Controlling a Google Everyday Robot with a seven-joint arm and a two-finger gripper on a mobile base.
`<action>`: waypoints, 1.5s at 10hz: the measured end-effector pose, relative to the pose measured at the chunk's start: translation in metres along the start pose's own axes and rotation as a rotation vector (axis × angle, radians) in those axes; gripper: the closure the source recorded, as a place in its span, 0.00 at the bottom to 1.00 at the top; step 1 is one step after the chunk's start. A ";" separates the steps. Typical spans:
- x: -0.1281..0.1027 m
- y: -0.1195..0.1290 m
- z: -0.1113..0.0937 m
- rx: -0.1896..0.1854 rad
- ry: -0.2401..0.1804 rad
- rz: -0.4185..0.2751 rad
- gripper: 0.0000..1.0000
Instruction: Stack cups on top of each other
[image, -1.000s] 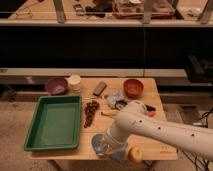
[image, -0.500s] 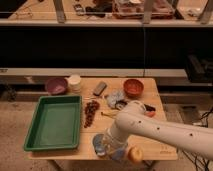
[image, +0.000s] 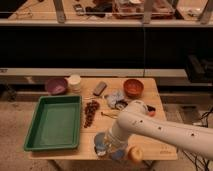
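Beside the wide purple bowl (image: 56, 85), the squat cream-white cup (image: 75, 81) stands unstacked at the back of the wooden bench (image: 114, 83). At the front edge the hand (image: 112, 146) hangs over the round light blue cup (image: 101, 142), probably the stack's base. Whether it grips anything cannot be told.

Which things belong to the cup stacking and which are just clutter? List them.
Job: light blue cup; cream cup; end effector, at the light blue cup by the front edge of the table.
Lying about: purple bowl; orange bowl; green tray.
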 end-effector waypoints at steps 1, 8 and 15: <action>0.002 0.000 0.000 -0.001 0.000 0.003 0.26; 0.003 0.000 -0.001 0.008 -0.025 0.018 0.20; -0.003 0.004 -0.006 0.025 -0.025 0.021 0.20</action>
